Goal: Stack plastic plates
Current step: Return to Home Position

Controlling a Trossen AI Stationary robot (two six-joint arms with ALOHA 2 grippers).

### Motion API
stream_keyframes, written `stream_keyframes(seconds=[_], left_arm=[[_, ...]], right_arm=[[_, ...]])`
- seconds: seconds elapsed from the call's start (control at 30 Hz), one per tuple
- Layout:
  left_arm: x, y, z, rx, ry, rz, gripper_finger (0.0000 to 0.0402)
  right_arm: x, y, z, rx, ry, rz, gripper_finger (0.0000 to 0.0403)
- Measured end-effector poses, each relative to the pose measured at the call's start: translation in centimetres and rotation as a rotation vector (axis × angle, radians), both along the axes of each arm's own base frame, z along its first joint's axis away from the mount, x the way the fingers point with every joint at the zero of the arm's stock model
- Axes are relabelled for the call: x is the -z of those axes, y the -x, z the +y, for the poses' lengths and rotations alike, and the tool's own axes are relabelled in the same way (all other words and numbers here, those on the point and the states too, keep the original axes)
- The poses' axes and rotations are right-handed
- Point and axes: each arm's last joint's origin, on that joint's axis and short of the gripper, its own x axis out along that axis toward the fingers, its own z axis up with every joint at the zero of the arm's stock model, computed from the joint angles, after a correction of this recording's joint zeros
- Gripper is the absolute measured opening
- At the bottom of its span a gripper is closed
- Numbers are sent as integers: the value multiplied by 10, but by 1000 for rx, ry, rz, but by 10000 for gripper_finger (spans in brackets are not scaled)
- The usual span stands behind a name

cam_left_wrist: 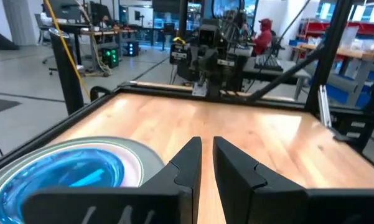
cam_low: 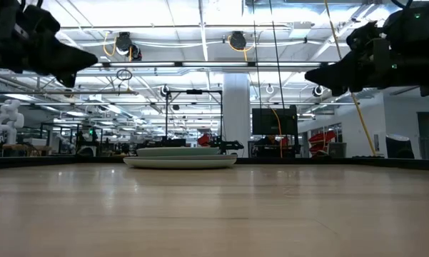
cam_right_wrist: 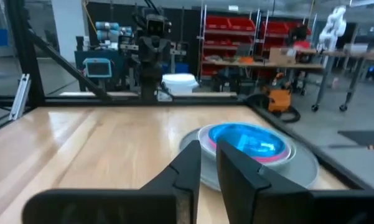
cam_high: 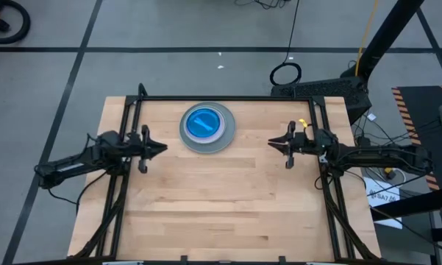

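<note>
Workshop hall behind, wood table in front, carrying one stack. Left arm and right arm sit low at the table's side edges, facing each other.

The stack lies between the two grippers, offset toward the far edge. It is a bit nearer the left gripper than the right gripper and touches neither.

- **Bottom:** grey plate, the widest, rim showing all round.
- **Middle:** a white rim shows above the grey in the left wrist view. A pink rim shows under the top in the right wrist view. The layers between can't be counted, since the low view shows only a flat pile.
- **Top:** small blue plate, centred.

No loose plate shows on the table in any view.

Left gripper: fingers drawn nearly together, thin gap, nothing between them. Right gripper: same, nearly closed and empty. Both hang above the wood without touching it.

Judgement: stacking looks done, big at the bottom to small on top, with nothing left to pick. The only remaining bit is parking the arms at rest, and they look at or close to that pose. The stack sits level, no visible lean.
</note>
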Motion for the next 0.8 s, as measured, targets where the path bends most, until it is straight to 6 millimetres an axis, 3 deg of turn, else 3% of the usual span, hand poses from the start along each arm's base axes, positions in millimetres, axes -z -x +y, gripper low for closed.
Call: stream_keyframes(seconds=[0.17, 0.37, 0.8], left_arm=[[14, -3, 2, -15, -63, 36, 46], [15, -4, 5, -133, -48, 51, 46], [15, -4, 5, -137, -55, 53, 46]], right_arm=[[4, 0, 0, 0, -85, 27, 43], [9, 0, 0, 3, -73, 81, 43], [12, 1, 0, 4, -80, 115, 43]])
